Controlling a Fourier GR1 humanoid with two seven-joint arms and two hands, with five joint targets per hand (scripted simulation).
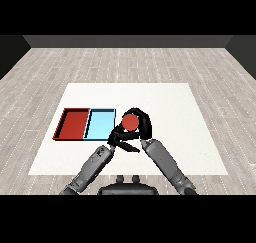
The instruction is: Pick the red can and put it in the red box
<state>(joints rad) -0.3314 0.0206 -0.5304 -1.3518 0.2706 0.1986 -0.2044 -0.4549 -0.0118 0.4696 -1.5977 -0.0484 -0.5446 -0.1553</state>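
Both grey forearms enter from lower corners, converge near table centre. Left hand [119,141] low beside right wrist; finger state cannot tell (dark shapes overlap). Right hand [142,123] curled round red can [130,122], can upright, round top showing. Can just right of light blue tray [100,125], outside it. Red tray [74,124] further left, touching blue tray. White table [175,112] beyond.

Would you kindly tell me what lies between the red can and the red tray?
In the head view, the light blue tray lies between the red can and the red tray.
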